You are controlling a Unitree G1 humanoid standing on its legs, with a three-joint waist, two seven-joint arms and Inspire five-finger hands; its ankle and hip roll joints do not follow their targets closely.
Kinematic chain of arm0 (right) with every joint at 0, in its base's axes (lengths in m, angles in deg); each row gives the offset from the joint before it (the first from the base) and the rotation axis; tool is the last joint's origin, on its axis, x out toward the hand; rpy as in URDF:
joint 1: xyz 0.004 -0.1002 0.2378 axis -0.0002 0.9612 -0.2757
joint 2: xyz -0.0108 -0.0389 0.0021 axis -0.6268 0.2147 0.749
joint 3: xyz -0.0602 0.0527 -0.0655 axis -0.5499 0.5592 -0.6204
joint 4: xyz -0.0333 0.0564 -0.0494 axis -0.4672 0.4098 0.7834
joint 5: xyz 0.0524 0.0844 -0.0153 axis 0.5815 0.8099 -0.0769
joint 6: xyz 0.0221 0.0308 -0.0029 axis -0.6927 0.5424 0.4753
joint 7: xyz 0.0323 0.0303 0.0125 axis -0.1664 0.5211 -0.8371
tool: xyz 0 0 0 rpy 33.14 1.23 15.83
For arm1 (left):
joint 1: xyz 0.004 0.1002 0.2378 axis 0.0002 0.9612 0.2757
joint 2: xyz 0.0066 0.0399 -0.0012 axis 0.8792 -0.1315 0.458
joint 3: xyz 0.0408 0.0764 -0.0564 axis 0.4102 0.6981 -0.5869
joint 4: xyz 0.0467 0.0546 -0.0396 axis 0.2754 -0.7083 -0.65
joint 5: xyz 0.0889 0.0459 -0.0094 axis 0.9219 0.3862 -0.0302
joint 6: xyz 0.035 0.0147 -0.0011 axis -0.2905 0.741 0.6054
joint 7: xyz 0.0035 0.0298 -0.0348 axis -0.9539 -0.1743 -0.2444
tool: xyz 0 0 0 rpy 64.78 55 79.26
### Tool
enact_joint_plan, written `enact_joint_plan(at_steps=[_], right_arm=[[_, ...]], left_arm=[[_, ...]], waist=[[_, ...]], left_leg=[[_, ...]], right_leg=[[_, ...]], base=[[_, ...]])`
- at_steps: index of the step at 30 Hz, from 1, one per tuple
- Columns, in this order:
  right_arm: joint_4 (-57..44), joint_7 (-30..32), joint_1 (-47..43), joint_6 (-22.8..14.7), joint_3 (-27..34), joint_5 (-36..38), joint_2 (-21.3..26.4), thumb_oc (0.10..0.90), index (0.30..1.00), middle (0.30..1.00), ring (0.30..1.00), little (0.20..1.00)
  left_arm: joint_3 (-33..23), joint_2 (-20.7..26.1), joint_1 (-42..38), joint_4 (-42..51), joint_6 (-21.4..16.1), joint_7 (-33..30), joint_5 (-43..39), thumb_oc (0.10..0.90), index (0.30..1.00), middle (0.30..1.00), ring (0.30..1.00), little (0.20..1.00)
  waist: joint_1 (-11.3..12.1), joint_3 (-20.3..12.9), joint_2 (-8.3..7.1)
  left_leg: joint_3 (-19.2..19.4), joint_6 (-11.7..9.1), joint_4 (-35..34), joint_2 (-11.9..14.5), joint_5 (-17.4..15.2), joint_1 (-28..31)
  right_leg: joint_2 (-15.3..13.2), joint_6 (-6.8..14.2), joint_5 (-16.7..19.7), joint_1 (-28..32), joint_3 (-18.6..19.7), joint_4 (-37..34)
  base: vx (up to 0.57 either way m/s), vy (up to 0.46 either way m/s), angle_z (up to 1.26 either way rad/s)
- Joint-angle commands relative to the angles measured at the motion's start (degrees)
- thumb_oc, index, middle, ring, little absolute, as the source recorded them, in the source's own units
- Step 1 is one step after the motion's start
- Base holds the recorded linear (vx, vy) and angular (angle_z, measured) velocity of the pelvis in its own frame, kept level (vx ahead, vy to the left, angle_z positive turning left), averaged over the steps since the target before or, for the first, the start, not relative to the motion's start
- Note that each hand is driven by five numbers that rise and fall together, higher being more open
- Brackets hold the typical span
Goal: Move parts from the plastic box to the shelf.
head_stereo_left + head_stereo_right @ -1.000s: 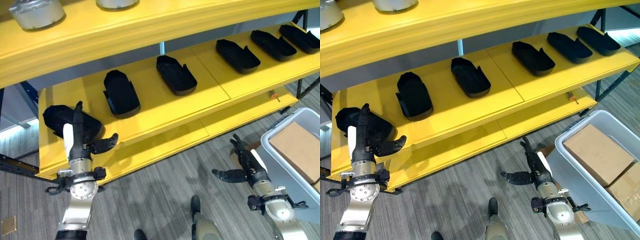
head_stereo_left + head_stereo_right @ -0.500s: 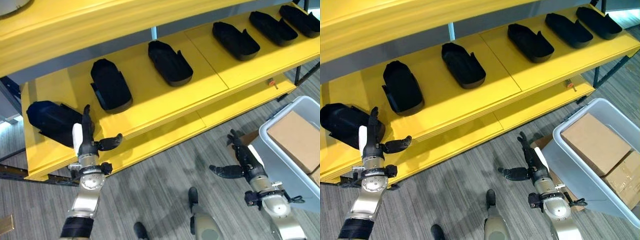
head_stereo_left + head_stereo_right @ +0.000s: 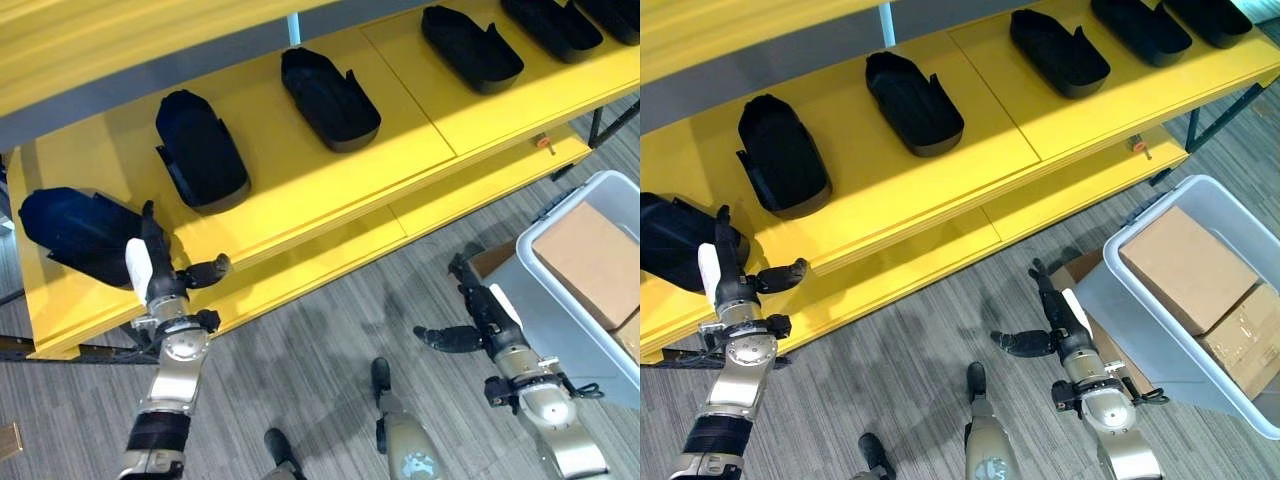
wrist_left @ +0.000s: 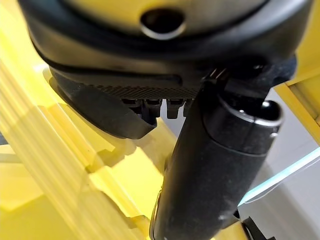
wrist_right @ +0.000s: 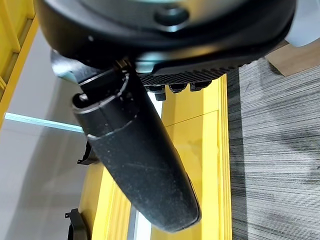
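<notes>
Black part (image 3: 75, 235) on yellow shelf (image 3: 300, 200), just beyond left hand (image 3: 160, 285)

Industrial storeroom or factory parts area, warehouse-like. Yellow shelf (image 3: 330, 195) on dark metal frame, boards stacked in tiers, lower tier just above floor. Row of identical black moulded parts (image 3: 328, 96) laid out along shelf, spaced apart, open side up. Grey plastic box (image 3: 1185, 310) standing on floor to right, holding brown cardboard cartons (image 3: 1185, 268). Grey striped carpet-tile floor (image 3: 320, 370). Small orange-tipped fitting (image 3: 541, 142) on shelf edge.
</notes>
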Motion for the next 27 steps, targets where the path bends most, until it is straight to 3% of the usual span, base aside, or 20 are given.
enact_joint_plan(at_steps=[1, 27], right_arm=[[-6.89, 1.85, -4.40, -5.69, 2.26, 2.08, 0.56, 0.900, 1.000, 1.000, 1.000, 1.000], [-7.72, 0.64, -2.33, -5.60, 2.38, 2.21, 0.88, 0.900, 1.000, 1.000, 1.000, 1.000]], left_arm=[[-3.64, 8.74, -8.00, -2.12, -2.21, -3.74, 2.47, 0.900, 1.000, 1.000, 1.000, 1.000], [-4.54, 12.22, -8.98, -9.22, 2.32, -2.47, 5.38, 0.900, 1.000, 1.000, 1.000, 1.000]], waist=[[-0.31, 0.19, -3.00], [0.04, 2.72, -4.62]], left_leg=[[-2.72, 1.61, 0.08, -0.65, -2.14, 2.47], [-2.50, 2.09, 1.84, -1.33, -2.95, 0.67]], right_leg=[[-5.02, 5.29, -6.25, 6.42, -3.39, 0.41], [-5.64, 5.59, -5.35, 4.87, -2.68, 0.57]], base=[[0.00, 0.000, 0.00], [0.00, 0.001, 0.00]])
